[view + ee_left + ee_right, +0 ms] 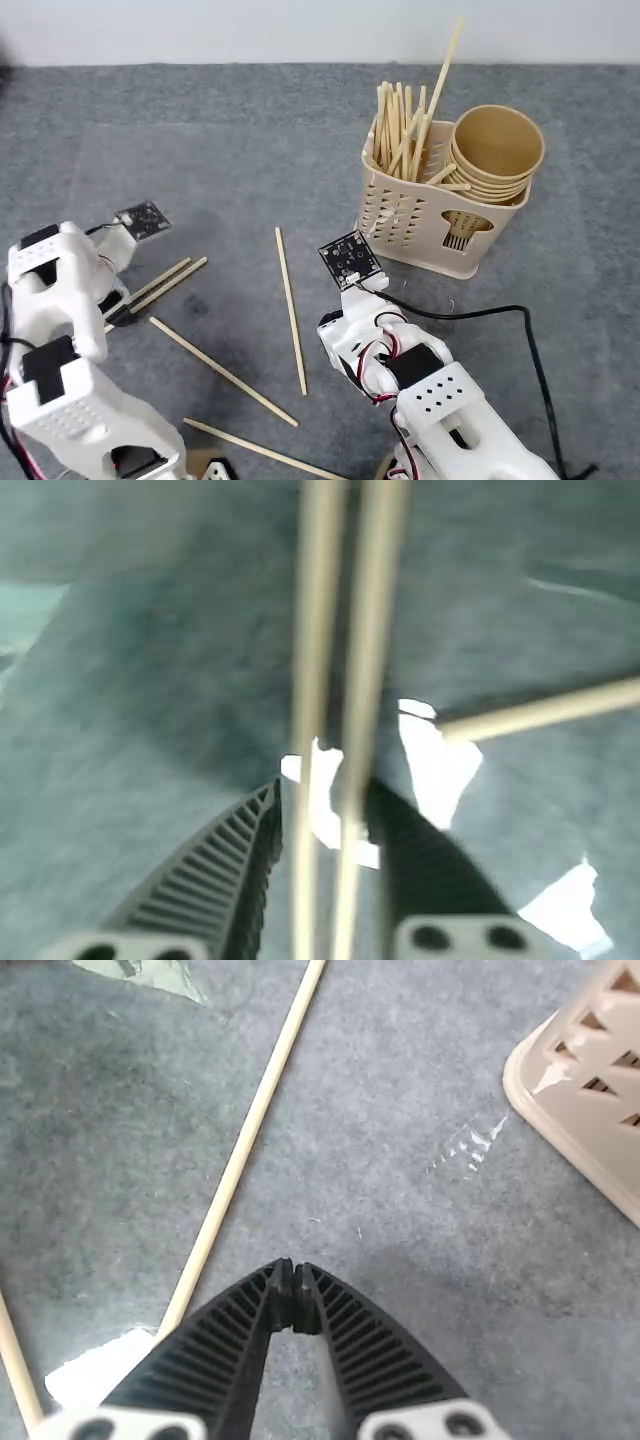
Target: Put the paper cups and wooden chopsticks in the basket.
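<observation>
A beige slotted basket point(420, 225) stands at the back right. It holds a stack of paper cups point(497, 150) and a bundle of wooden chopsticks point(405, 125). Several loose chopsticks lie on the grey mat. A pair of chopsticks point(165, 283) lies side by side at the left. My left gripper point(325, 805) is low over that pair point(335, 630), open, with a finger on either side. My right gripper point(293, 1268) is shut on nothing. It hovers over bare mat between a single chopstick point(240, 1155) and the basket's corner point(590, 1090).
Three more chopsticks lie near the front: one point(291, 310) beside the right arm point(385, 360), one slanted point(222, 371), one at the front edge point(265, 450). Another stick's end point(540, 712) lies close to the pair. A black cable point(530, 350) trails by the basket.
</observation>
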Robot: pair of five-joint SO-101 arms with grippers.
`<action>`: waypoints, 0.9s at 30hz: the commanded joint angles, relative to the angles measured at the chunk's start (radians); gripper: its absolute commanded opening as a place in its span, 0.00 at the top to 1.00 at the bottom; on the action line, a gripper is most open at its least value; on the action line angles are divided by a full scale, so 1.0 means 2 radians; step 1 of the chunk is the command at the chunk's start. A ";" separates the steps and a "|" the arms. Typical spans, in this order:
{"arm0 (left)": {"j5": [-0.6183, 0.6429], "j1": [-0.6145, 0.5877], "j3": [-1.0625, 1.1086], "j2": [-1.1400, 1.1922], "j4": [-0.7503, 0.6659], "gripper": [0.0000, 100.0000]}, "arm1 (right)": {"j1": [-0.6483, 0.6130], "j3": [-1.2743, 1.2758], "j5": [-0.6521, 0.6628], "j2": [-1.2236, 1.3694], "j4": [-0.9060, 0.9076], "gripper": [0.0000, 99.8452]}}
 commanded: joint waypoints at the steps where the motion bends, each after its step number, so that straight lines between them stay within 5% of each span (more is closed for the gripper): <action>1: -0.019 0.010 -0.010 0.027 0.012 0.99 | -0.005 -0.002 0.005 -0.003 -0.005 0.99; 27: 0.002 0.036 -0.010 -0.130 0.122 0.99 | -0.004 -0.002 0.005 -0.003 -0.005 0.99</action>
